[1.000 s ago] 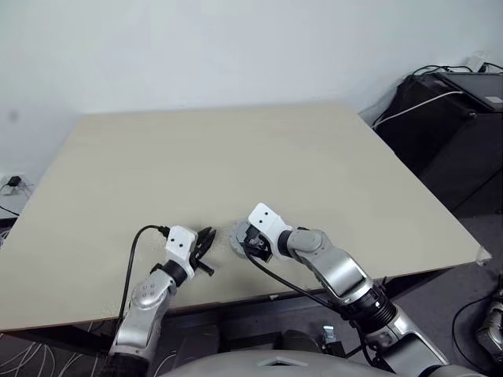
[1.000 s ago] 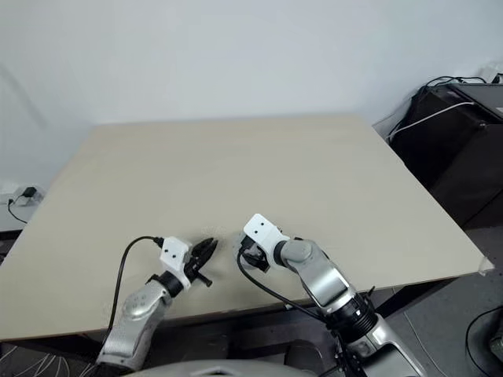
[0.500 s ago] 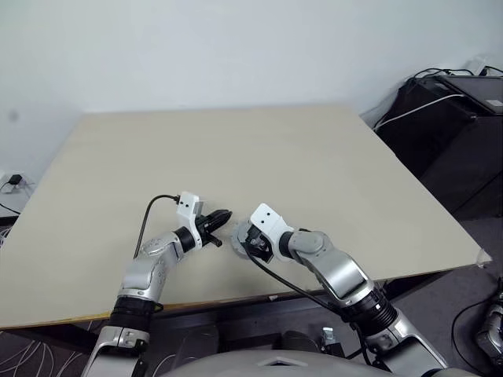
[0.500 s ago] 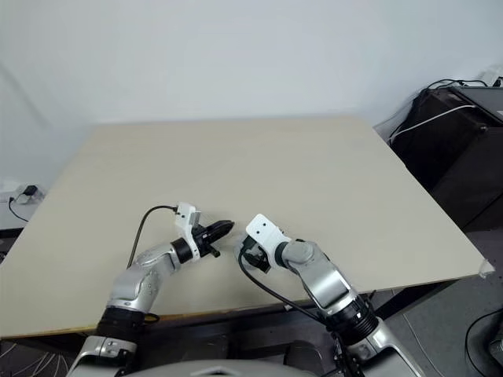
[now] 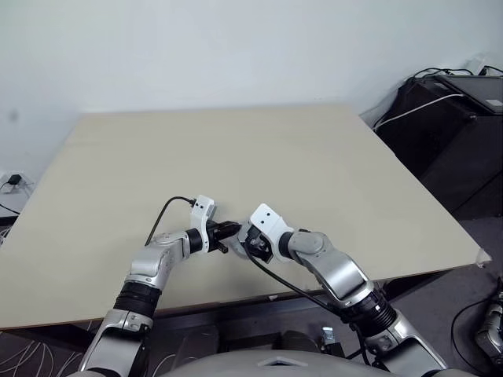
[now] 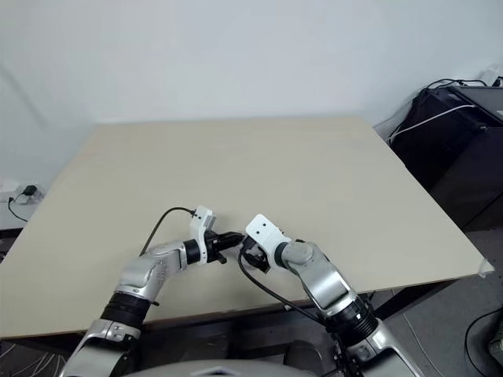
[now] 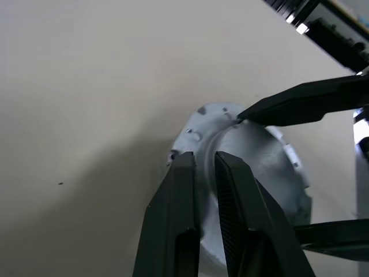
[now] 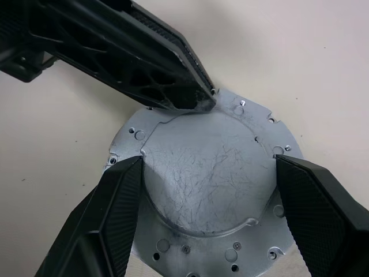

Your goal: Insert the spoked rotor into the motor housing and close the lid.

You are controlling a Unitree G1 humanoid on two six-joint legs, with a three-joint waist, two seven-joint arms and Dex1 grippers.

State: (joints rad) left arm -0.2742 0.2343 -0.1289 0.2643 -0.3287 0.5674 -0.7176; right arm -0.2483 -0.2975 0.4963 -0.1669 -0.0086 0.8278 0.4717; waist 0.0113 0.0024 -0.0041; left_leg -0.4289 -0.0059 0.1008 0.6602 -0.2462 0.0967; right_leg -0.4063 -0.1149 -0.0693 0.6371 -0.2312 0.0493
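seating the lid [image 8: 207,179] was judged underway: right gripper [image 8: 204,210] spread astride it, left gripper [image 7: 206,167] nearly pressed together; pressing down comes next.

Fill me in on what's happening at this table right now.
The robot is working on a pale silvery lid lying flat on the table near its front edge. The right gripper straddles the lid, its fingers wide at either side of the raised centre. The left gripper, nearly shut, points its tips at the lid's rim from the robot's left. Whether the tips touch the rim is unclear.
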